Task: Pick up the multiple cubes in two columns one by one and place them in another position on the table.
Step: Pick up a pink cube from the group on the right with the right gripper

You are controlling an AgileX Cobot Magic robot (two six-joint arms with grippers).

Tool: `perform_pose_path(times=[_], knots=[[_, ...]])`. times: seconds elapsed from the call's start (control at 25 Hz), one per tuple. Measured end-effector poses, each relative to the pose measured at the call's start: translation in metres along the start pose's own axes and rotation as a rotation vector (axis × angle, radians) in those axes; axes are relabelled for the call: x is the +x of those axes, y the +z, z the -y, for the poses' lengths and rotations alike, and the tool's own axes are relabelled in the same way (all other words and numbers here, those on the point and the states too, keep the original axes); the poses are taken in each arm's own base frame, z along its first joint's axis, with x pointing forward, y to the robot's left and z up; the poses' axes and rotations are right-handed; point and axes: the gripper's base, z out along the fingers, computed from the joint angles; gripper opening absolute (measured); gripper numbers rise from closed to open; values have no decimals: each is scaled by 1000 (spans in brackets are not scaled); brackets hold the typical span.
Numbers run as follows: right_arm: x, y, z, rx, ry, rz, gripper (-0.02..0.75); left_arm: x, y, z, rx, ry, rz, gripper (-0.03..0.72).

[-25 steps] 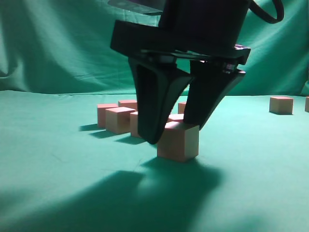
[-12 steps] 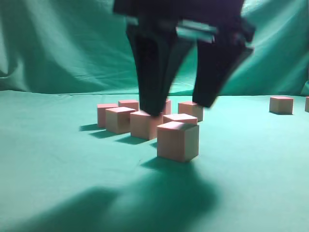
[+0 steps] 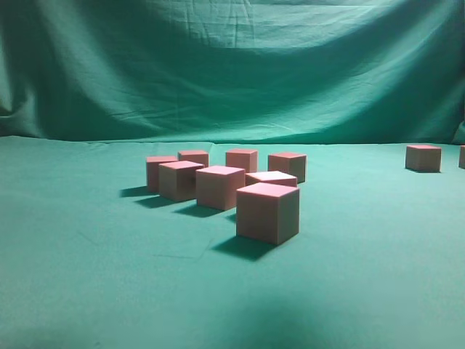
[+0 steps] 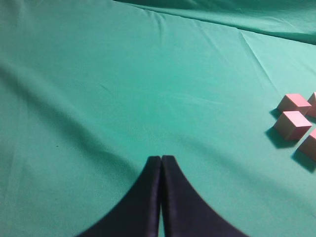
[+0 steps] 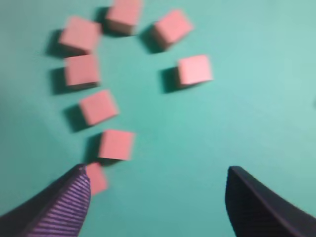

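Note:
Several salmon-pink cubes stand in two loose columns on the teal table [image 3: 80,247]; the nearest cube [image 3: 267,212] sits in front of the rest. No gripper shows in the exterior view. In the blurred right wrist view my right gripper [image 5: 157,173] hangs open high above the table with nothing between its fingers; the cubes lie ahead and to the left, one cube [image 5: 116,144] close to the left fingertip [image 5: 79,182] and another half hidden behind it. My left gripper [image 4: 161,159] is shut and empty over bare cloth, with four cubes [image 4: 293,124] at the right edge of its view.
Another cube [image 3: 423,157] stands apart at the far right of the table, with a further one cut off by the frame edge [image 3: 462,156]. The wrinkled green backdrop [image 3: 232,65] closes off the back.
My right gripper, which straddled the nearest cube a second ago, has risen up and out of the exterior view with its jaws open. That cube stays on the table.

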Motion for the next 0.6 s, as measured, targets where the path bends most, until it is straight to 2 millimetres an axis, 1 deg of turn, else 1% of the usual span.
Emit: perform_pose_path(times=[0.08,0.24,0.36,0.48,0.6], knots=[[-2,-3,28,58,88,-28,518,0,0,0,0,0,0,0],[1,4,87,143,271,-77,518,0,0,0,0,0,0,0],[5,9,129,156,414,-62,518,0,0,0,0,0,0,0],[6,13,160,136,502,-6,518,0,0,0,0,0,0,0],[5,32,182,141,525,17,518,0,0,0,0,0,0,0]])
